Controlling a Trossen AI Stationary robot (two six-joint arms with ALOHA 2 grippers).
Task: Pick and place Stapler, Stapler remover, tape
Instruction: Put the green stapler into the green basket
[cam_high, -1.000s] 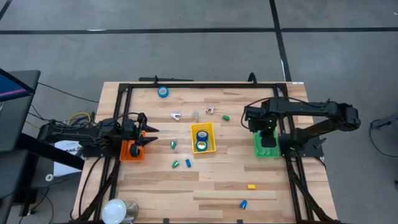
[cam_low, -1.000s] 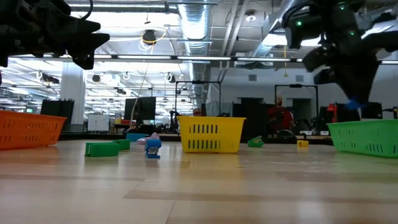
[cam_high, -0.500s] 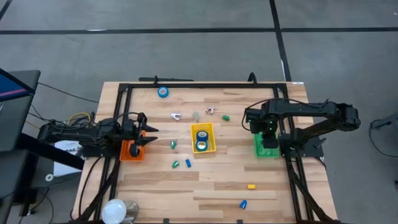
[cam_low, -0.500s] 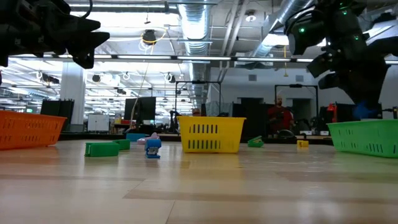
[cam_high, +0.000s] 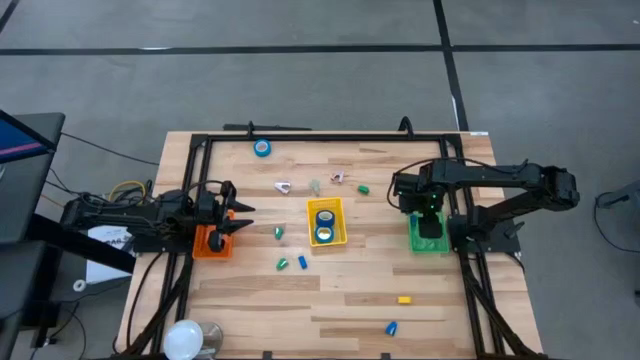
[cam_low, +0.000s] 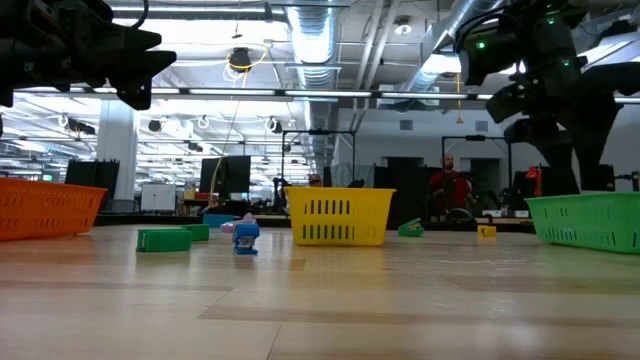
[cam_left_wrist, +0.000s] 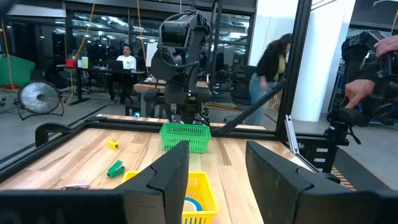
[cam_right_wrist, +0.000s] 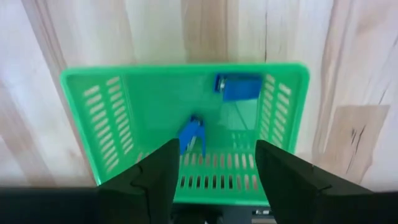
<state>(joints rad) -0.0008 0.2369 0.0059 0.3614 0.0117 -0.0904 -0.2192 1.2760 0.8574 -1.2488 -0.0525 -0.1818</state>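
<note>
Right gripper (cam_high: 428, 216) poised above green basket (cam_high: 428, 236), fingers (cam_right_wrist: 161, 180) spread apart and holding nothing. Directly beneath it, inside the basket: two blue pieces, a blocky one (cam_right_wrist: 238, 86) near the far wall and a slimmer one (cam_right_wrist: 192, 134) near the middle; which task items they are cannot be told. Off to its left, at table centre, yellow basket (cam_high: 326, 222) with two rolls of blue tape (cam_high: 325, 214) inside. A third tape roll (cam_high: 262, 148) farther out, near the table's back edge. Between the two baskets and toward the back, small scattered pieces, among them a green one (cam_high: 364, 188). Nearer the front edge, a yellow piece (cam_high: 404, 299) and a blue one (cam_high: 391, 327).

Left gripper (cam_high: 236, 218) across the table, beside orange basket (cam_high: 212, 243), fingers (cam_left_wrist: 163, 180) parted and unloaded.

People visible in the room beyond the table.
</note>
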